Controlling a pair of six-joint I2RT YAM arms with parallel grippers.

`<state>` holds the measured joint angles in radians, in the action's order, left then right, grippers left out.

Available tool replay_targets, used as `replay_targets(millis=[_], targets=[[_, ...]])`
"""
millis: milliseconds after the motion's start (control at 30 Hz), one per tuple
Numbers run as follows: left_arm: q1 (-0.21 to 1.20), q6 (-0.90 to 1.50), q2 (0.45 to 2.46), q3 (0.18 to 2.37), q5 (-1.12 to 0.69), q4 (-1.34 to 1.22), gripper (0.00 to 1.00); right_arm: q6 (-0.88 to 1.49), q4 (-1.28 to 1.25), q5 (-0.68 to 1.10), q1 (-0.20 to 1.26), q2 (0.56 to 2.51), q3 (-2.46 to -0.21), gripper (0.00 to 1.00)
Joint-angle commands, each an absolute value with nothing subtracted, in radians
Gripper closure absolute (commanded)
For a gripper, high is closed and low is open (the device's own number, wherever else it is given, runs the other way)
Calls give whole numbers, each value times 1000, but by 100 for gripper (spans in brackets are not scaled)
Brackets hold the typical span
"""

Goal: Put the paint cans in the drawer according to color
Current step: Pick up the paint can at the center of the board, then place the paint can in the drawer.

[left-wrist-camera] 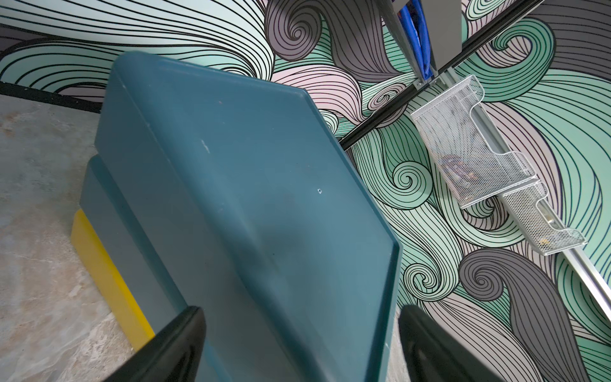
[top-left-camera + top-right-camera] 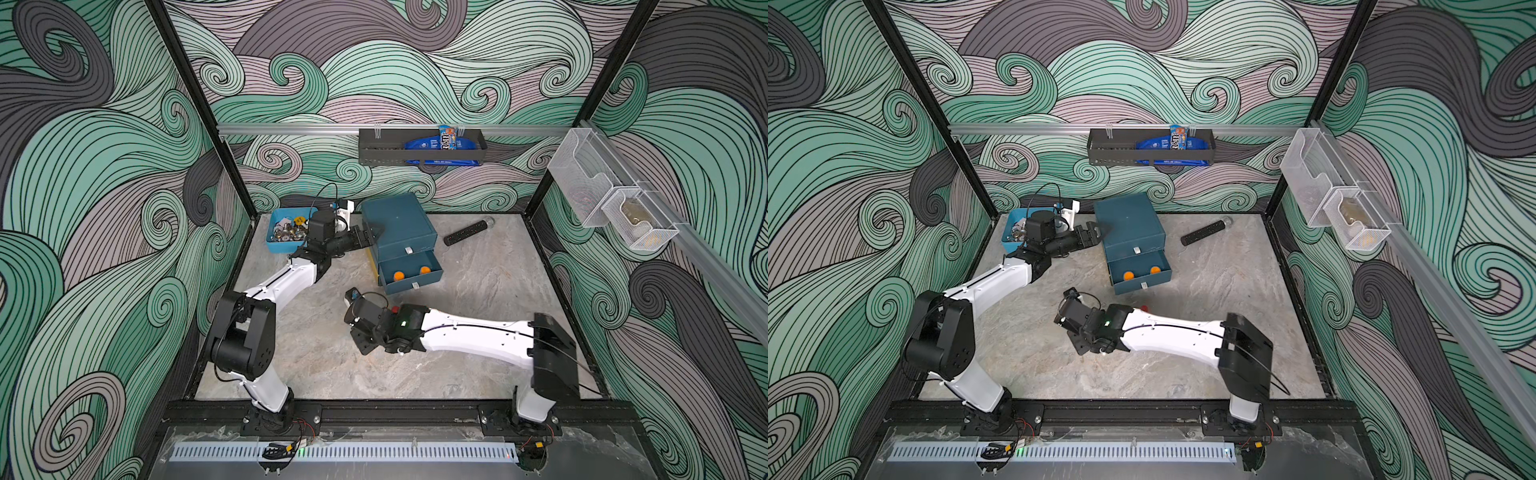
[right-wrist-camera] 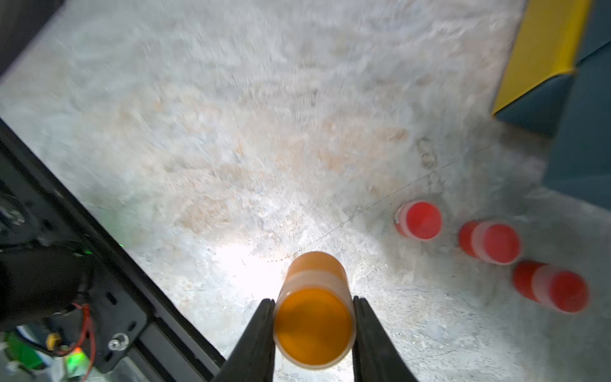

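The dark teal drawer point(image 2: 397, 224) point(image 2: 1127, 222) stands at the back of the table. Its lower tray point(image 2: 432, 277) is pulled out and holds two orange paint cans point(image 2: 399, 275) point(image 2: 424, 270). My right gripper point(image 3: 314, 301) is shut on a third orange can point(image 3: 314, 317), held just above the table in front of the chest. Three red cans point(image 3: 420, 220) point(image 3: 492, 243) point(image 3: 555, 287) stand on the table beside it. One red can point(image 2: 395, 309) peeks out by my right wrist. My left gripper point(image 2: 368, 237) point(image 1: 301, 344) is open at the chest's upper left edge point(image 1: 248, 182).
A light-blue bin point(image 2: 286, 249) of metal bits sits left of the chest, behind my left arm. A black stick-shaped object point(image 2: 467, 230) lies to the chest's right. A dark rack point(image 2: 422, 145) with snack bags hangs on the back wall. Mesh baskets point(image 2: 602, 203) hang on the right wall.
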<state>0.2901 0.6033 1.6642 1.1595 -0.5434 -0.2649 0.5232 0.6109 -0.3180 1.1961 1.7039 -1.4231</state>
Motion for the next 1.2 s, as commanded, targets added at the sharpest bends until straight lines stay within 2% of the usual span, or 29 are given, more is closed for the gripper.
replay_targets(millis=[0, 233, 433, 700, 1033, 1100, 1167], targets=[[284, 603, 1635, 1151, -551, -286, 6, 493, 673, -382, 1134, 1637, -1479, 75], [284, 599, 1634, 1152, -549, -285, 6, 430, 723, -363, 923, 1571, -1500, 73], [283, 596, 1635, 1152, -547, -283, 6, 355, 720, -337, 783, 1597, -1481, 73], [284, 598, 1638, 1151, -547, -282, 6, 304, 720, -345, 689, 1667, -1497, 73], [284, 594, 1637, 1153, -546, -280, 6, 270, 698, -363, 657, 1733, -1461, 71], [284, 593, 1638, 1154, -545, -279, 6, 267, 691, -365, 656, 1733, -1447, 62], [284, 592, 1638, 1152, -545, -280, 6, 266, 688, -367, 656, 1728, -1439, 45]])
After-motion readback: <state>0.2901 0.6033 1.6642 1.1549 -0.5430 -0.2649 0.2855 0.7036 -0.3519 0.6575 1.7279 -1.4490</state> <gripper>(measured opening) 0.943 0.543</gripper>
